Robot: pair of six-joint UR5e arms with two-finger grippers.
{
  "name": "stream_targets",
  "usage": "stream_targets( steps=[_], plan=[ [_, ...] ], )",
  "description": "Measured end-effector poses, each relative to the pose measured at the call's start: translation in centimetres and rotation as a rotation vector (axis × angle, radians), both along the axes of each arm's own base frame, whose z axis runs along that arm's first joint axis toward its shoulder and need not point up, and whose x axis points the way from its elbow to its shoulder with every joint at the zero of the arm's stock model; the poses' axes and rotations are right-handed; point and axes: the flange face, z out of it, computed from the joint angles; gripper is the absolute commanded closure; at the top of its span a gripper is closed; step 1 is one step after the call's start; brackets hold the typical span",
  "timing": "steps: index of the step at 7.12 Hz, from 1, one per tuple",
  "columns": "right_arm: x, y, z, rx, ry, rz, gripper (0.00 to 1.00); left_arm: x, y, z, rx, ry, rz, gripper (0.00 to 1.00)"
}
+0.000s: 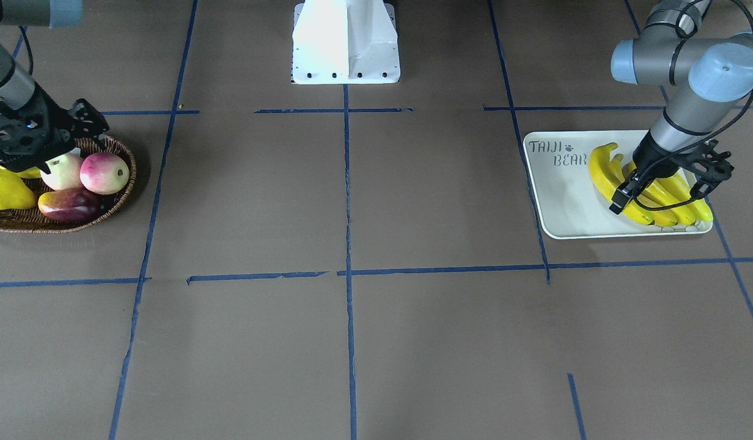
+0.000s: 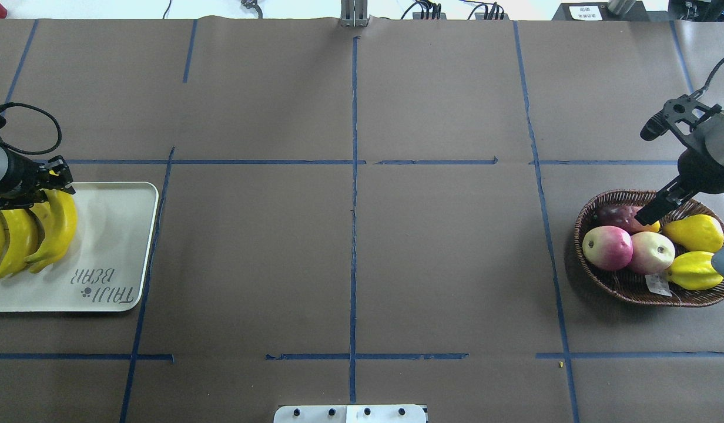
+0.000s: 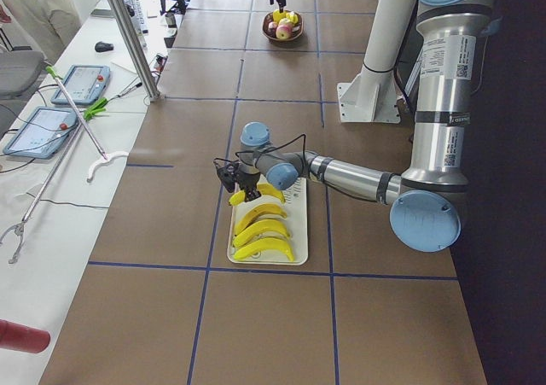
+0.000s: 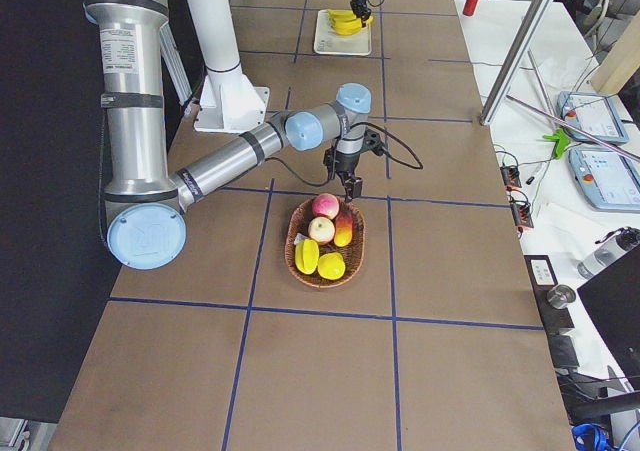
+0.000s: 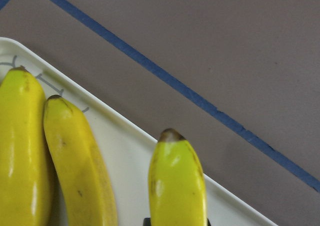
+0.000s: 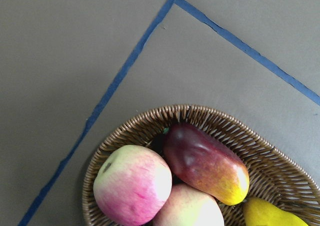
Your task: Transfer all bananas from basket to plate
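Three yellow bananas [image 2: 59, 226] lie side by side on the cream "TAIJI BEAR" plate [image 2: 115, 235], which also shows in the front view [image 1: 566, 208]. My left gripper [image 2: 55, 187] is low over the plate's far end, shut on the end of a fourth banana [image 5: 175, 181]; that banana is held just above the plate [image 5: 120, 151]. The wicker basket [image 2: 632, 285] holds no banana that I can see. My right gripper [image 2: 649, 214] hangs open and empty over the basket's far rim.
The basket holds two pink apples [image 2: 607, 247], a dark red mango [image 2: 617, 216], a yellow pear-shaped fruit [image 2: 694, 232] and a starfruit [image 2: 691, 271]. Blue tape lines cross the brown table. The white robot base [image 1: 346, 43] stands at the table's middle edge.
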Motion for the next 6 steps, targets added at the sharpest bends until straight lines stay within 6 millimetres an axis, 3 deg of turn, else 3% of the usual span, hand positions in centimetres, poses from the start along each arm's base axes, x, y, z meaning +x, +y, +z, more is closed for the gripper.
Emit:
stream_targets(
  steps=[2,3,6],
  plan=[
    [0.3,0.2,0.4,-0.002,0.000,-0.008,0.00,0.5,0.1,0.4,-0.028,-0.002,-0.021,0.44],
    [0.3,0.2,0.5,-0.003,-0.001,-0.009,0.00,1.4,0.2,0.7,-0.034,-0.015,-0.035,0.00],
    [0.6,0.1,0.5,-0.005,-0.002,-0.005,0.00,2.3,0.8,0.3,0.009,-0.026,-0.029,0.00]
  ],
)
